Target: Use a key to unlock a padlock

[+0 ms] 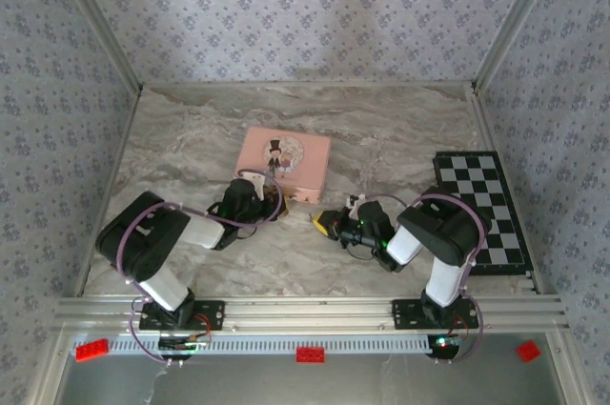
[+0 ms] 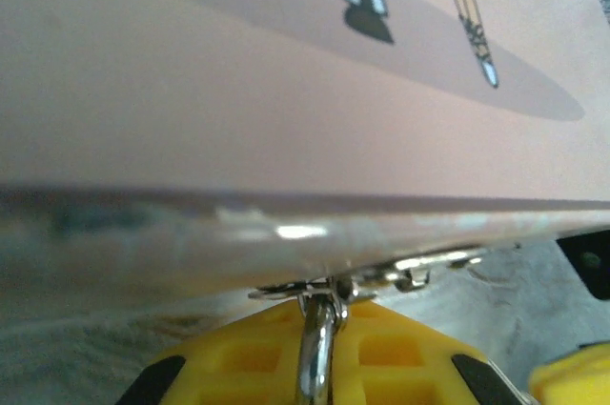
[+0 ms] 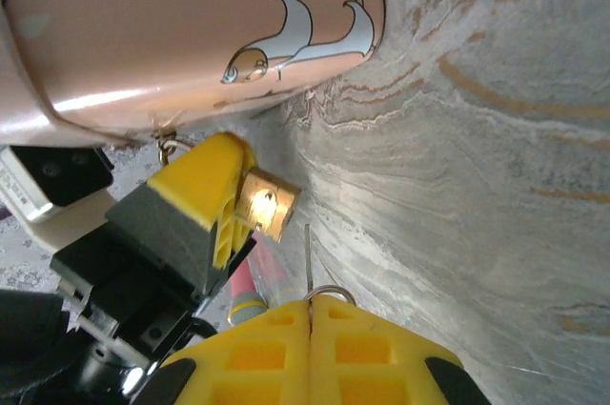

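Observation:
The brass padlock (image 3: 266, 203) hangs at the near edge of the pink tin (image 1: 286, 159). Its silver shackle (image 2: 319, 353) passes through the tin's metal hasp (image 2: 334, 286). My left gripper (image 2: 319, 319) is shut on the padlock, and the brass body sticks out past its yellow finger (image 3: 202, 193). In the top view the left gripper (image 1: 270, 200) sits against the tin's front. My right gripper (image 3: 310, 308) is shut on the key (image 3: 307, 254). The thin blade points up, just right of and below the padlock, a short gap away. A key ring (image 3: 331, 292) shows at the fingertips. From above, the right gripper (image 1: 324, 224) points left toward the tin.
A black-and-white chessboard (image 1: 481, 210) lies at the right edge of the marble table (image 1: 381, 138). Patterned walls close in the left, back and right sides. The tin's lid (image 2: 286, 91) stands right in front of the left wrist camera.

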{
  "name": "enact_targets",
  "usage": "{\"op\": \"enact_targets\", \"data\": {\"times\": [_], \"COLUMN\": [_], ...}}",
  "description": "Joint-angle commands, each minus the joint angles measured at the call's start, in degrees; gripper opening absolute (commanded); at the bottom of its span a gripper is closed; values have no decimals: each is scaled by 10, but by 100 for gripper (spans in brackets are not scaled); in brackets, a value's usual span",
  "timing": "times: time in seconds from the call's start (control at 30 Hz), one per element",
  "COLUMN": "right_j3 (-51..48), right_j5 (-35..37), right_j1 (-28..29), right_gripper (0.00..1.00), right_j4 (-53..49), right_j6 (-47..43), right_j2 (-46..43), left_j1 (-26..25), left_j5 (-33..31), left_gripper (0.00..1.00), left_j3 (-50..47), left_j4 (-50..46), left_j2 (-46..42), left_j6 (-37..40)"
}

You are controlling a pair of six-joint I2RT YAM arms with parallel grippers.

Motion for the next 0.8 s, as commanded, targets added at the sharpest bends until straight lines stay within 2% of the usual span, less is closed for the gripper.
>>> {"op": "enact_targets", "data": {"times": [0.0,0.13,0.3,0.43,0.77], "right_j3": [10,23,19,17,26], "right_j5": [-7,-15,-18,-18,-31], "right_j1": [6,16,20,19,30], "right_gripper": [0,0,0,0,0], "right_j4": [2,10,41,23,45], "right_j6": [-10,-12,-8,-17,-1], "right_j2": [-4,3,7,-2,4], "left_j1": [-7,-7,-8,-8,-4], "left_j5": [-27,-11,19,12,31], "left_gripper": [2,0,0,0,0], "left_j3": [5,27,55,76,80], "left_j4": [-52,-99,-106,-139,-71], "left_j2": [-52,-63,-56,-52,-41], "left_j6": [-30,-89,-168,-214,-315]}}
